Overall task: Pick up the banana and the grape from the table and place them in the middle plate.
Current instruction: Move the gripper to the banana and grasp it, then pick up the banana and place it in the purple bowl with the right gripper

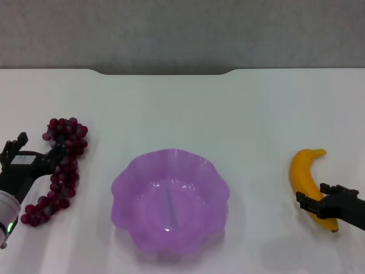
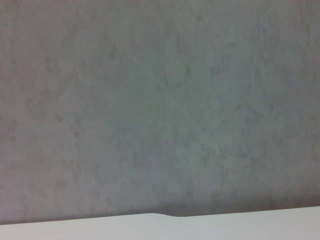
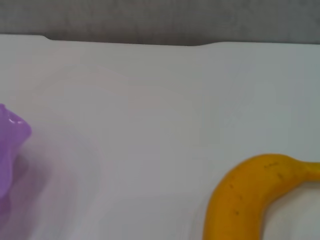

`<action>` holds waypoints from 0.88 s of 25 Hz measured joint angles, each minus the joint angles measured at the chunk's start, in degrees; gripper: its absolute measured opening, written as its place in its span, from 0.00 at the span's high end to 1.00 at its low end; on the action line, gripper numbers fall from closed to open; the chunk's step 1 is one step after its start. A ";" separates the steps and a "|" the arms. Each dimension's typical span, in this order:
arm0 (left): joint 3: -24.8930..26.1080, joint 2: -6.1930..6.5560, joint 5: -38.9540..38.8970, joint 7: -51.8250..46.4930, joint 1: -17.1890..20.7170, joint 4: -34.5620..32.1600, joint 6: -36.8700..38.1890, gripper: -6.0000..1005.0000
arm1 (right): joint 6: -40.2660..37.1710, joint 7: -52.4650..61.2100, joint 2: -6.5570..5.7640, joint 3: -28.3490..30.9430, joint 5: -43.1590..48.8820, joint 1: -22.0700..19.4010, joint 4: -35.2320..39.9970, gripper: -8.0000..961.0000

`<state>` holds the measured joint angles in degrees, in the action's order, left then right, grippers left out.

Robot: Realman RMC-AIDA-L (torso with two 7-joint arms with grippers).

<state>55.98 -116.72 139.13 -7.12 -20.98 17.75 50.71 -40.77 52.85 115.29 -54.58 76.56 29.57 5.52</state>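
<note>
On the plain white bench (image 1: 182,103), the translucent purple scalloped dish (image 1: 170,200) sits centred. The left gripper (image 1: 35,154), fingers spread, is raised above the long bunch of dark red-purple grapes (image 1: 60,171) at left. The right gripper (image 1: 316,201) hovers near the curved yellow-orange banana (image 1: 308,182) at right.

The shallow scalloped purple dish (image 1: 170,200) reads as translucent plastic, glossy, with light glints on its floor. The curved yellow-orange banana (image 1: 307,181) has smooth, faintly speckled matt skin. The dark red-purple grape bunch (image 1: 59,170) looks partly frosty, partly shiny. The plain white tabletop (image 1: 188,108) is smooth with a soft sheen. My black gripper parts appear matt, probably plastic. The grey wall (image 2: 160,105) behind looks mottled and dull.
</note>
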 joint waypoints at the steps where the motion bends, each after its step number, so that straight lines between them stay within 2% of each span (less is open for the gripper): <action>1: 0.00 0.00 0.00 0.00 0.01 0.00 0.00 0.12 | 0.38 0.00 0.02 0.00 0.00 0.04 -0.03 0.23; 9: 0.00 0.00 -0.02 0.00 -0.01 0.00 0.00 0.12 | 0.88 0.06 0.01 0.00 0.00 0.07 -0.08 0.23; 14: 0.00 0.00 -0.15 0.00 -0.02 0.00 0.00 0.12 | 0.87 0.04 -0.05 0.00 -0.01 0.05 -0.08 0.41; 22: 0.00 0.00 -0.27 0.00 -0.02 0.00 0.00 0.12 | 0.84 -0.30 -0.08 -0.76 -0.08 0.05 -0.01 0.49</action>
<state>55.98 -116.72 138.86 -7.12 -21.01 17.75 50.71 -39.93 52.55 115.21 -55.34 76.47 29.62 5.51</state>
